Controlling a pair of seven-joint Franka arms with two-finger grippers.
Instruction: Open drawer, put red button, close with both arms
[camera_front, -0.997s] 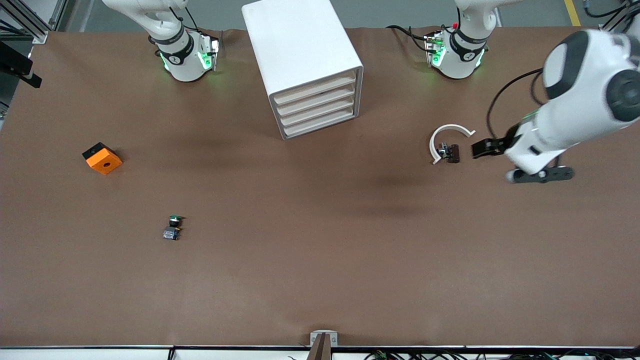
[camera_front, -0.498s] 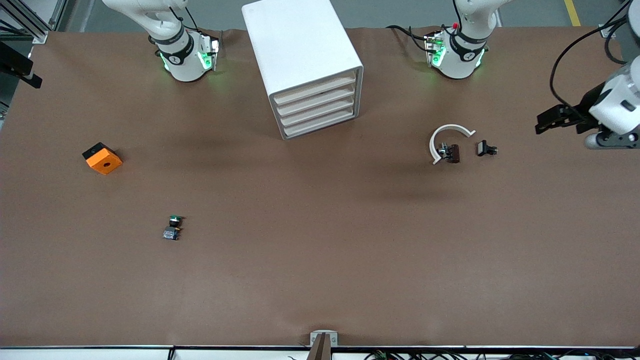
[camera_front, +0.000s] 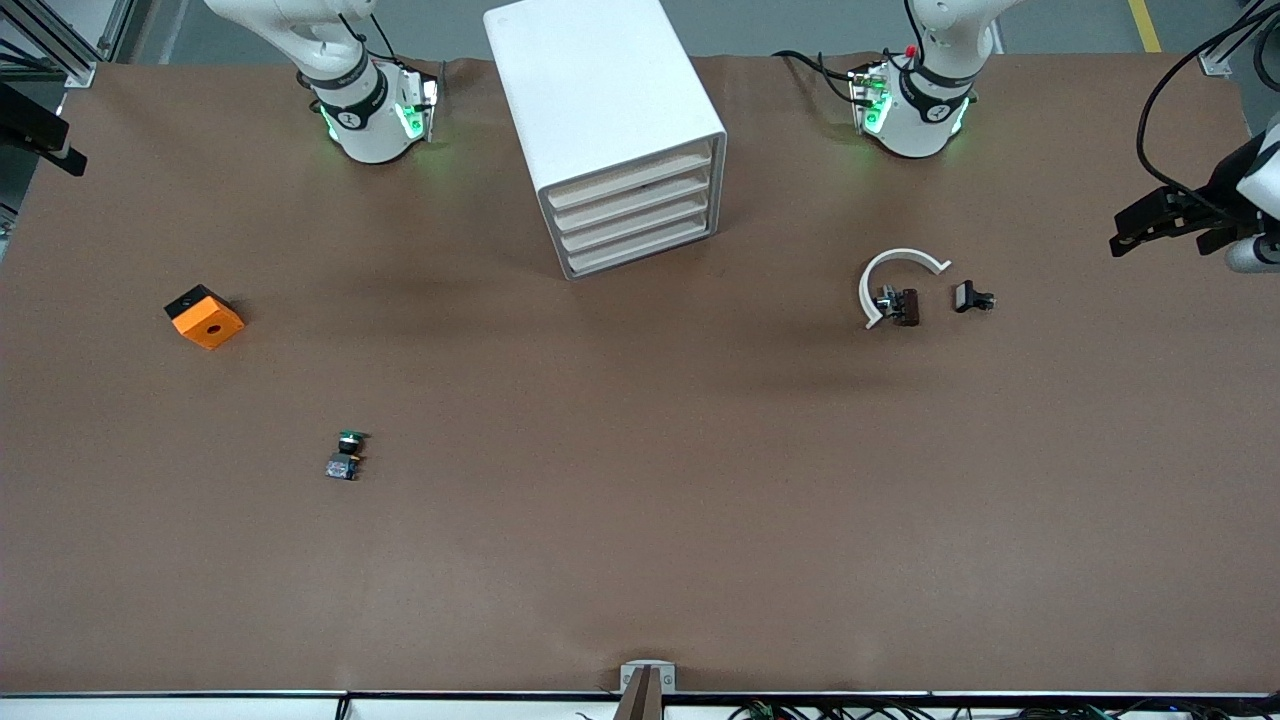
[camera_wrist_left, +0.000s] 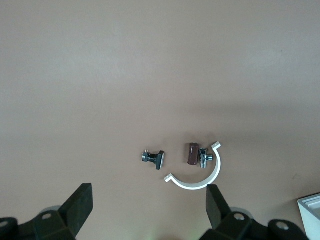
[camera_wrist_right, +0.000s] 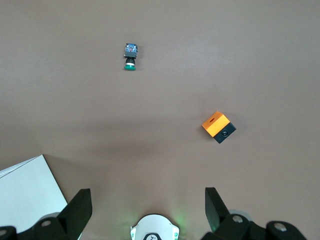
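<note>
The white cabinet (camera_front: 600, 110) stands between the two arm bases with all four cream-fronted drawers shut; the uppermost drawer (camera_front: 630, 177) is shut flush. No red button shows in any view. My left gripper (camera_front: 1142, 224) hangs open and empty over the table's edge at the left arm's end; the left wrist view shows its fingers (camera_wrist_left: 80, 205) wide apart with the clamp and bolt in sight. My right gripper (camera_wrist_right: 147, 196) is open and empty, high over its own base (camera_wrist_right: 154, 228), and shows at the far left edge of the front view.
A white half-ring clamp (camera_front: 893, 272) with a brown piece (camera_front: 906, 307) and a small black bolt (camera_front: 972, 298) lie toward the left arm's end. A green-capped button (camera_front: 347, 452) and an orange block (camera_front: 204, 316) lie toward the right arm's end.
My left arm has swung away from over the clamp and bolt toward the table's edge at its own end, uncovering the black bolt. Nothing on the table has moved.
</note>
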